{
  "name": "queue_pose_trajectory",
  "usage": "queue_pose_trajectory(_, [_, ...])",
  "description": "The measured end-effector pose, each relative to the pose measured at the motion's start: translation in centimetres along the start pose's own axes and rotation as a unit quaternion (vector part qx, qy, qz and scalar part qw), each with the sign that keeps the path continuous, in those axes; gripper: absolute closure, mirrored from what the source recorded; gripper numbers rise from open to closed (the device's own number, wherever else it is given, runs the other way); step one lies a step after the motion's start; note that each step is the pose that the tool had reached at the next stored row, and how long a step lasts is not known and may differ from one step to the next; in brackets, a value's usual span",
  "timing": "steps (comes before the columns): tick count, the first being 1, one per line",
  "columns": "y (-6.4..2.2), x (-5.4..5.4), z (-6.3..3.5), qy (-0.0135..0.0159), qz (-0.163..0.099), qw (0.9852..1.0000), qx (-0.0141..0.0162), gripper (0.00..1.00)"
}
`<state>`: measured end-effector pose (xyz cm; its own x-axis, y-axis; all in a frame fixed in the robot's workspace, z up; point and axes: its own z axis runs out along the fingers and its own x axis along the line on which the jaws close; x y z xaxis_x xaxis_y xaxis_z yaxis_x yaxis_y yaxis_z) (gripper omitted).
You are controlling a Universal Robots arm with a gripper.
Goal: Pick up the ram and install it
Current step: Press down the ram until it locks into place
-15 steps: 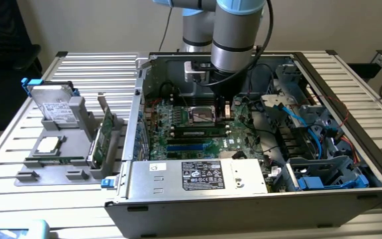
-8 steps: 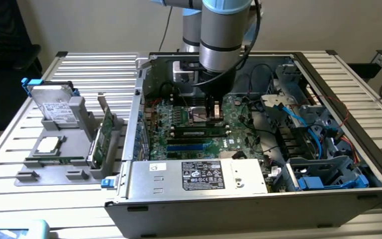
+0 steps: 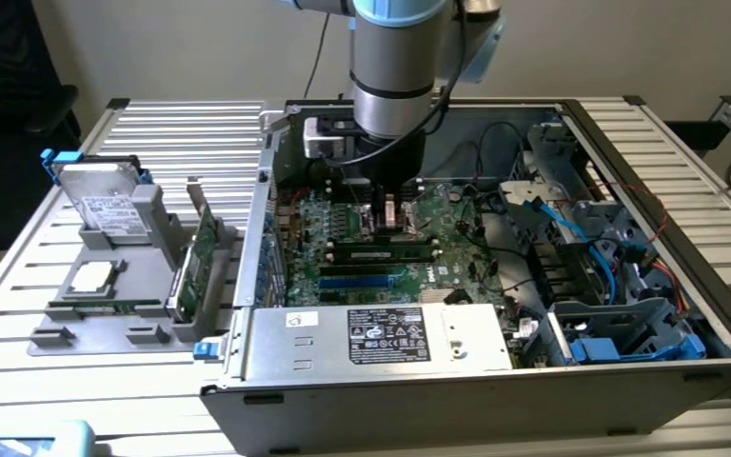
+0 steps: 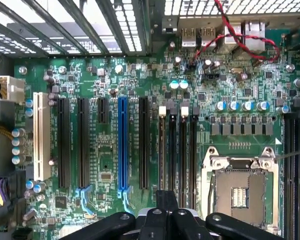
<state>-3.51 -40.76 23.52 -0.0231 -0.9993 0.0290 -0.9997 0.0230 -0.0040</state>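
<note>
Black jaws on my gripper [image 4: 165,202] are pinched fully together with nothing between them, so I'm holding zip right now. I'm hanging low inside the open case [image 3: 670,205], tips just above the green board [image 4: 105,75]. Closest to the tips are four narrow slots [image 4: 177,145] side by side, two of them with white clips at the far end. Just beside those is the bare silver socket [image 4: 240,190], lever frame around it, no chip in it. On the other side of the narrow slots there's a blue slot [image 4: 122,145], a few black ones and a white one. Red wires [image 4: 240,40] loop over the far edge of the board by the ports.

Ram [image 3: 106,307] is well apart from me, outside the case on the exterior view's left. It's lying in the grey tray [image 3: 149,335] with the silver chip [image 3: 92,278] just behind it, the card [image 3: 197,257] standing upright beside that and the drive [image 3: 99,202] at the back.
</note>
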Motion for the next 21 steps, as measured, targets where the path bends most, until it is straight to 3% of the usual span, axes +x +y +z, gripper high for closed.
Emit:
queue_pose_trajectory(11, [2.17,0.0,-0.01,-0.0001,0.0,1.0,0.0038,0.89])
queue_pose_trajectory(16, [2.43,0.0,0.09,-0.0003,0.0,1.0,0.0083,0.89])
queue_pose_trajectory(21, [2.82,0.0,0.12,-0.0003,0.0,0.9999,0.0102,0.89])
